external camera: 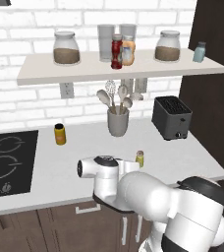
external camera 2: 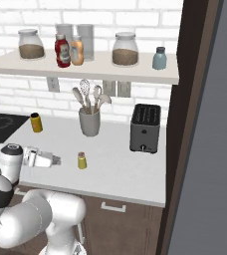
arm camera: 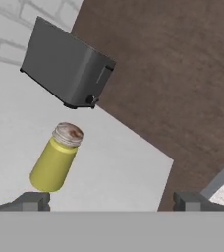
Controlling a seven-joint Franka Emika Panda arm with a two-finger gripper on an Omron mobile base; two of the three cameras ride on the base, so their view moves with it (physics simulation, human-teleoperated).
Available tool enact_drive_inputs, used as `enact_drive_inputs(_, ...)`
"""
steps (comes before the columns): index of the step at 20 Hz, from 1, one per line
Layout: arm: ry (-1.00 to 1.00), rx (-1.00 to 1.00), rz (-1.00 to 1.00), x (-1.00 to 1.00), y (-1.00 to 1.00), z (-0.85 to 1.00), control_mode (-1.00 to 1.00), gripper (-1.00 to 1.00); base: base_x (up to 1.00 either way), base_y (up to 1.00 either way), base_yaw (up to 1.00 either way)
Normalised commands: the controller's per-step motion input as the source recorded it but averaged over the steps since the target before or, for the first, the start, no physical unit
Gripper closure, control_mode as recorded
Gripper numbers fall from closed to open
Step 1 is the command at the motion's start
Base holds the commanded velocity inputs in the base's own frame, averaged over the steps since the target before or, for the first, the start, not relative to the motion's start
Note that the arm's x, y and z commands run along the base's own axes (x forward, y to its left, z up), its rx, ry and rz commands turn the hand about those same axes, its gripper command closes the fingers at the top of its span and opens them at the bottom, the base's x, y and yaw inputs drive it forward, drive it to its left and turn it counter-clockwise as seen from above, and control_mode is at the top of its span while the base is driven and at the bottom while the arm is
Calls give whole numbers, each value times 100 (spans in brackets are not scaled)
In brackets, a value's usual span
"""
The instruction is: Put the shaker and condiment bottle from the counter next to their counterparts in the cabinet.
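Observation:
The yellow-green shaker [external camera: 140,158] [external camera 2: 81,160] [arm camera: 55,157] with a silvery top stands upright on the pale counter [external camera: 182,157], in front of the utensil holder. My gripper [external camera 2: 57,160] [arm camera: 111,202] is level with it, just to its left in the right base view. It is open with nothing between the fingers. In the hand view the shaker sits just ahead, nearer the left fingertip [arm camera: 33,201]. The red condiment bottle [external camera: 116,51] [external camera 2: 62,51] stands on the shelf [external camera: 40,71] beside the orange bottle [external camera: 127,53] [external camera 2: 76,51]. A pale blue shaker [external camera: 199,51] [external camera 2: 159,59] is at the shelf's right end.
A dark toaster [external camera: 171,118] [external camera 2: 145,128] [arm camera: 67,64] stands right of the shaker, and a grey utensil holder [external camera: 118,120] [external camera 2: 89,122] behind it. A yellow-orange jar [external camera: 60,134] with a black lid stands near the black cooktop [external camera: 8,162]. Glass jars and tumblers line the shelf. A dark tall cabinet side [external camera 2: 190,99] bounds the right.

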Motion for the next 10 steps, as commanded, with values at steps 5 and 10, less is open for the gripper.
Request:
enact_drive_inputs(5, -2, 2, 8, 0, -2, -6, -100, -100, 0, 0, 0)
enact_drive_inputs(10, -14, 3, 17, 0, -9, -7, -100, -100, 0, 0, 0)
